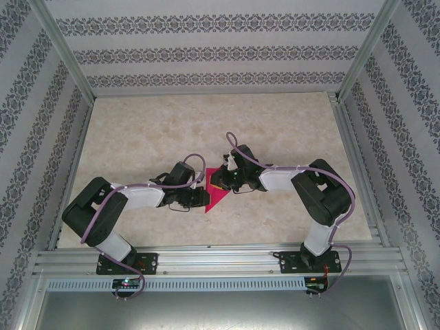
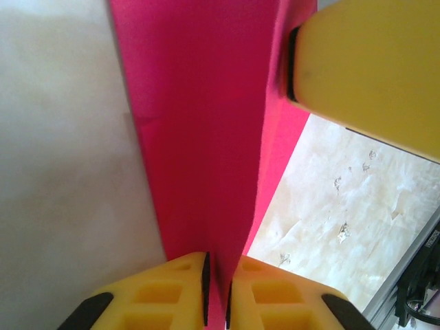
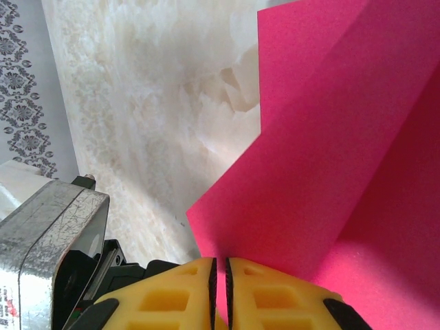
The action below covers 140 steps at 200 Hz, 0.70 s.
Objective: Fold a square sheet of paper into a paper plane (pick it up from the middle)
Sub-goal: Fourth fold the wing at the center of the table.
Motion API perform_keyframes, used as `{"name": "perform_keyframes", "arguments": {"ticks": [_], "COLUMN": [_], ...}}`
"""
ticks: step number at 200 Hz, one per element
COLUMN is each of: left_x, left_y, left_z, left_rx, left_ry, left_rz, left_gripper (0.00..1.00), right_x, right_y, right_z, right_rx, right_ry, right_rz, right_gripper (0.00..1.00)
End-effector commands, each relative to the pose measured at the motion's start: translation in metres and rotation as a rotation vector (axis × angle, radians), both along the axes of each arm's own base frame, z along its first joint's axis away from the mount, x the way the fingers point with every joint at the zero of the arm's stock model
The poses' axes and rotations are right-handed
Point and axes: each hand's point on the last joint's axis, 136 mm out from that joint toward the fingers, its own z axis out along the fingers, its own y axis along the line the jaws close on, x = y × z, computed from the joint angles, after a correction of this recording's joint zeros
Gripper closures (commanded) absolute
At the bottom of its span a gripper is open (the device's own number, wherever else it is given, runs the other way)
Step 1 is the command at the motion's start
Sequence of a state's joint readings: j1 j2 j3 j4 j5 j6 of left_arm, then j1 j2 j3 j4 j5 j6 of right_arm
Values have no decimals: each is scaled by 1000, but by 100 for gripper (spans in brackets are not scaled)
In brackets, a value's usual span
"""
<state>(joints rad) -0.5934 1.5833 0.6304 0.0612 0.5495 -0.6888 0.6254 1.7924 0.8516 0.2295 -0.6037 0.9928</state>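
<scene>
Now the tabletop (image 1: pixel 206 124) carries the pink paper (image 1: pixel 214 191), partly folded, between both arms. The left fingers (image 2: pixel 172 292) pinch its crease. The right fingers (image 3: pixel 172 295) pinch an edge. It looks mid-fold. Next, the crease needs pressing flat and straight.

1. The desk (image 1: pixel 206 124) has a pale beige, marbled top.
2. Three papered walls enclose it: the back wall (image 1: pixel 213 51), the left wall (image 1: pixel 27 103) and the right wall (image 1: pixel 412 103), all in light stripes with dark floral bands.
3. Metal posts (image 1: pixel 65 51) rise at the back corners.
4. Silver aluminium rails (image 1: pixel 220 258) run along the desk's near edge, with a perforated strip (image 1: pixel 220 283) just beneath them.
5. A side rail (image 1: pixel 357 172) borders the desk's right edge.
</scene>
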Motion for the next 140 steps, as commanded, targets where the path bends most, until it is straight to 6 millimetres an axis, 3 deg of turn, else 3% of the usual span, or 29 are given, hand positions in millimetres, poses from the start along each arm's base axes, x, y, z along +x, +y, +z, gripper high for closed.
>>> {"name": "perform_keyframes", "arguments": {"ticks": [1,74,140], "left_x": [5,3,-3], "left_y": [-1,-5,1], "left_z": [-1,-1,-12], "left_rx": [-4,-66,-92], "left_ry": [-15,-9,63], "left_rz": [-10,-20,11], "left_gripper": [87,94,95], "right_x": [4,3,6], "right_y": [2,2,1], "right_z": [1,7,-5], "right_rx": [9,16,8], "right_ry": [-9,-16,0], "right_rz": [1,2,-4], "right_gripper": [86,82,82]}}
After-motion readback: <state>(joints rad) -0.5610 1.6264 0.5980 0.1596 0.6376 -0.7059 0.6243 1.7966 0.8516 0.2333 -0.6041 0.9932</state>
